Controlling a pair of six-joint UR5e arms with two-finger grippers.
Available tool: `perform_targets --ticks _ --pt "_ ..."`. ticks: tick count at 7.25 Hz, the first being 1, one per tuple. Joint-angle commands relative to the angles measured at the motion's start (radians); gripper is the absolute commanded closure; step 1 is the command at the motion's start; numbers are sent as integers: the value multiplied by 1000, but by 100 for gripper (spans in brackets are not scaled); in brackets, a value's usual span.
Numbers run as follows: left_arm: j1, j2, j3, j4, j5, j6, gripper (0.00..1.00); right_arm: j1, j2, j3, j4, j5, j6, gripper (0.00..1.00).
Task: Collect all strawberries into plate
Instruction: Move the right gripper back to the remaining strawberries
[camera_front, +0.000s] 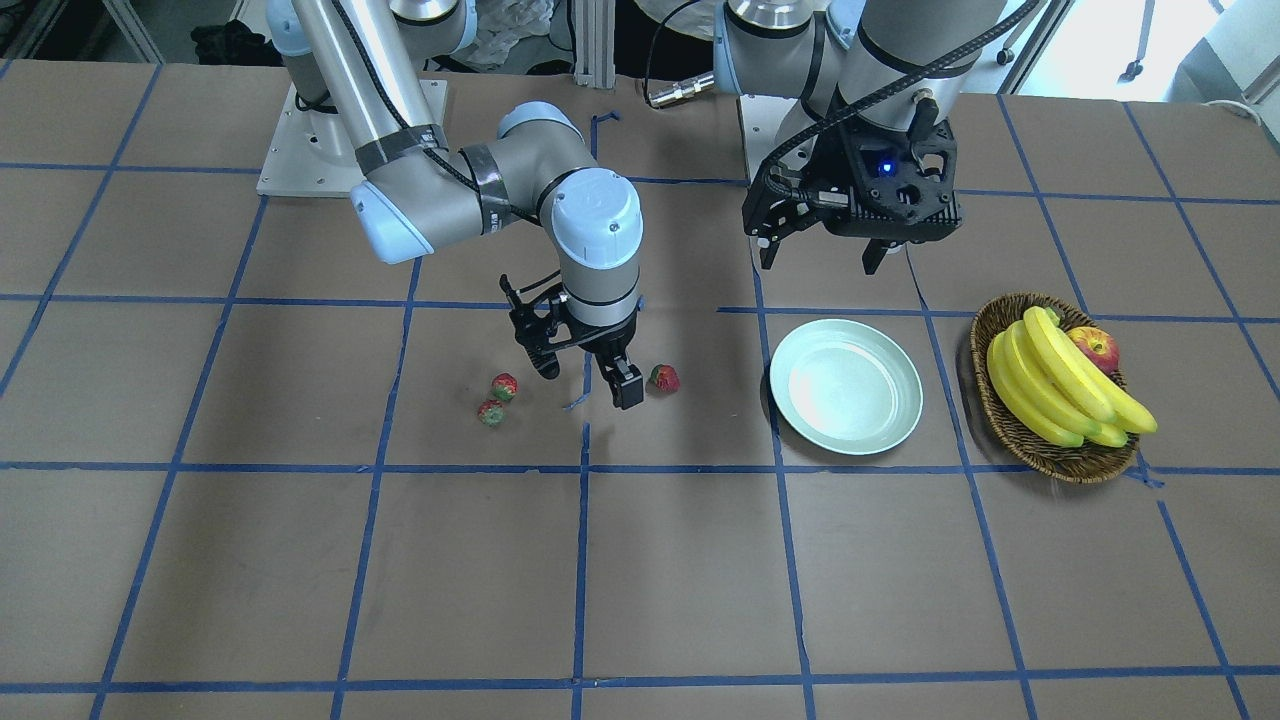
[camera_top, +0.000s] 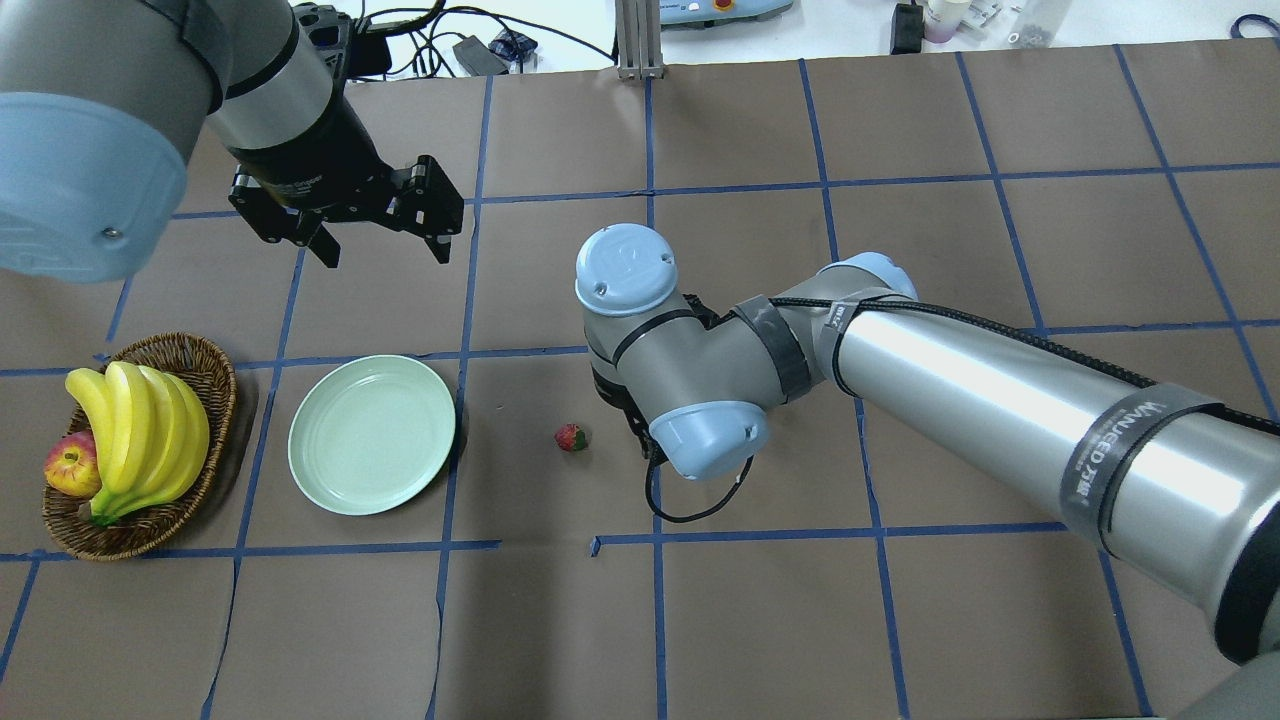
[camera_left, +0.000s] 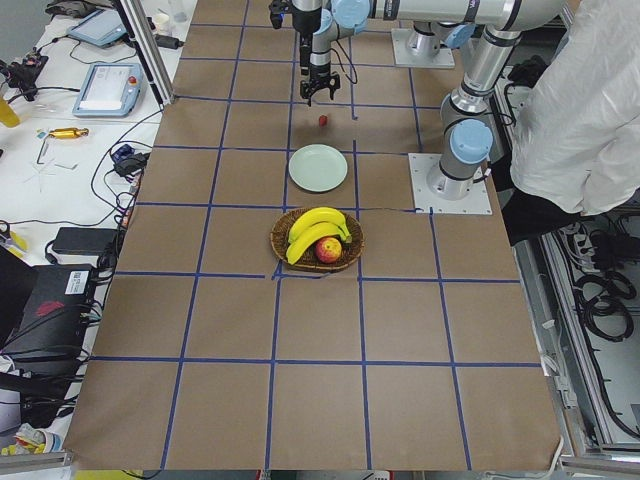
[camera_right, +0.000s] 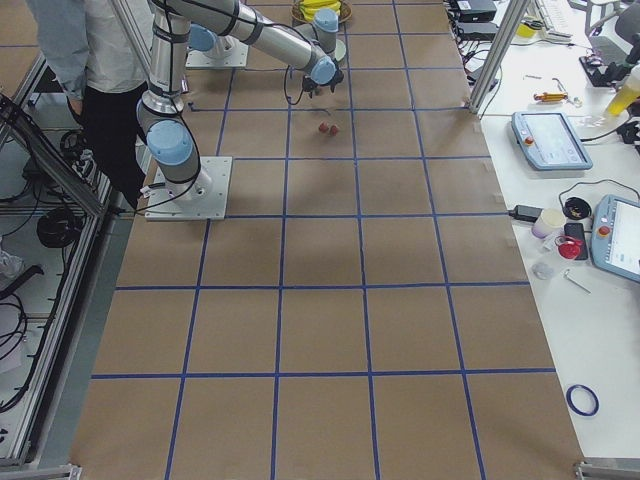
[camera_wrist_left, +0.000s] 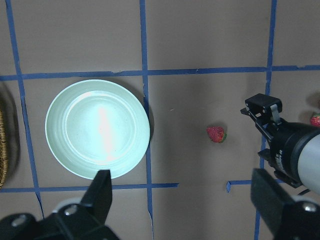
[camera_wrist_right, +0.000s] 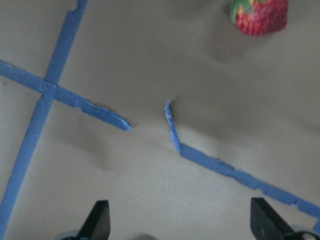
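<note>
Three strawberries lie on the brown table. One (camera_front: 664, 378) lies alone between my right gripper and the plate; it also shows in the overhead view (camera_top: 571, 437) and the left wrist view (camera_wrist_left: 216, 134). Two more (camera_front: 504, 386) (camera_front: 491, 412) lie close together on the gripper's other side. The pale mint plate (camera_front: 846, 386) (camera_top: 371, 434) (camera_wrist_left: 97, 129) is empty. My right gripper (camera_front: 588, 385) is open and empty, low over the table between the berries; its wrist view shows one strawberry (camera_wrist_right: 259, 12) at the top edge. My left gripper (camera_front: 825, 255) (camera_top: 385, 255) is open and empty, high above the table beyond the plate.
A brown wicker basket (camera_front: 1000, 405) (camera_top: 215, 380) with bananas (camera_front: 1060, 385) and a red-yellow apple (camera_front: 1096, 348) stands beside the plate, on the side away from the berries. Blue tape lines grid the table. A person stands by the robot's base in the side views.
</note>
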Motion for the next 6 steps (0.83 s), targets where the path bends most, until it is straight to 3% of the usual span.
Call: perform_targets --ticks 1,2,3,6 --pt "0 -1 1 0 0 -2 0 -109 -24 17 85 -60 -337 0" --pt "0 -1 -1 0 0 -2 0 -133 -36 59 99 -107 -551 0" --pt "0 -1 1 0 0 -2 0 -148 -57 96 91 -100 -676 0" --pt "0 -1 -1 0 0 -3 0 -150 -48 136 47 -97 -722 6"
